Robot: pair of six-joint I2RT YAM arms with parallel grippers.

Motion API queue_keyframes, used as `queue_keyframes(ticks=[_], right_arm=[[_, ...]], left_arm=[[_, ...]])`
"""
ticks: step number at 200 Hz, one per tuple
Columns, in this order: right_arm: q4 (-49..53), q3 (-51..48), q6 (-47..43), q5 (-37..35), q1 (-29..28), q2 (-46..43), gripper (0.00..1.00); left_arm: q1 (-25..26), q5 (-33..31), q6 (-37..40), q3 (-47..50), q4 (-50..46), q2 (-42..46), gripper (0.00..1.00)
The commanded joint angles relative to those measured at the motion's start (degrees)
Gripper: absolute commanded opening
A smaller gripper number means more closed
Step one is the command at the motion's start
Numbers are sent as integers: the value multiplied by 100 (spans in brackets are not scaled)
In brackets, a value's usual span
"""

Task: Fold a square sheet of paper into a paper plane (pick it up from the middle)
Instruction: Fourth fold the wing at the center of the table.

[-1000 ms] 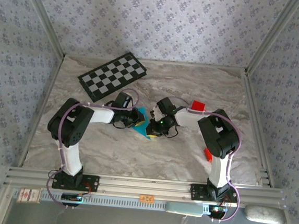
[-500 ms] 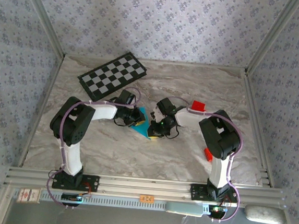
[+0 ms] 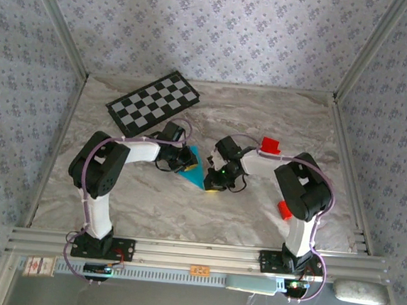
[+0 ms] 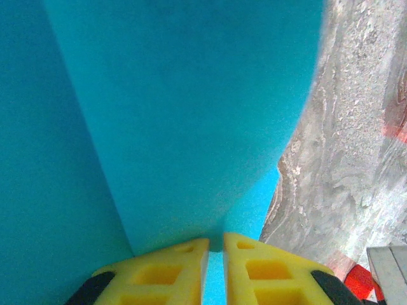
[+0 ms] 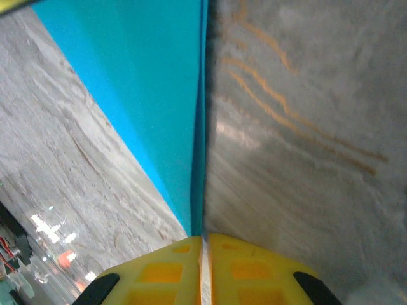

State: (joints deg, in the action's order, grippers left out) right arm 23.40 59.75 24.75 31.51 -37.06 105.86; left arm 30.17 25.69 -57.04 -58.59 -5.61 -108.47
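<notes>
Honestly, starting big: a marble-look desk (image 3: 264, 115), with a checkered board (image 3: 154, 104) lying far left. Then, mid-desk between both arms, the square sheet of paper (image 3: 196, 170), cyan and already creased into a wedge rather than lying flat.

Guessing featherweight, floppy, a bit slick, and easy to crumple or tear. Best taken right on a crease or doubled edge, where stiffest, with a gentle squeeze and no yanking.

Got the left end effector (image 4: 215, 244) pinched together on a cyan fold, and the right end effector (image 5: 202, 244) still slightly open at a crisp folded edge. Also spotting two small red blocks (image 3: 270, 145) off to the right, well apart from the paper.

Hard to tell from above how many layers sit under the wrists. Wrist views cropped too tight for judging the overall shape.
</notes>
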Motion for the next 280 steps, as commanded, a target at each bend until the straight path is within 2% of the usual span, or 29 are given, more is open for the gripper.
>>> queue_keyframes(ticks=[1, 34, 133, 194, 280], right_arm=[[354, -132, -68, -134, -62, -440, 13], [89, 55, -32, -284, -99, -779, 14], [-301, 548, 135, -324, -283, 269, 5], [-37, 88, 78, -421, -215, 301, 3], [-434, -927, 218, 261, 6, -458, 3]], left_arm=[[5, -873, 18, 298, -1069, -561, 17], [31, -831, 35, 252, -1075, -562, 17], [69, -821, -1, 223, -1150, -606, 16], [62, -923, 7, 169, -1303, -743, 16], [59, -1041, 51, 101, -1467, -852, 15]])
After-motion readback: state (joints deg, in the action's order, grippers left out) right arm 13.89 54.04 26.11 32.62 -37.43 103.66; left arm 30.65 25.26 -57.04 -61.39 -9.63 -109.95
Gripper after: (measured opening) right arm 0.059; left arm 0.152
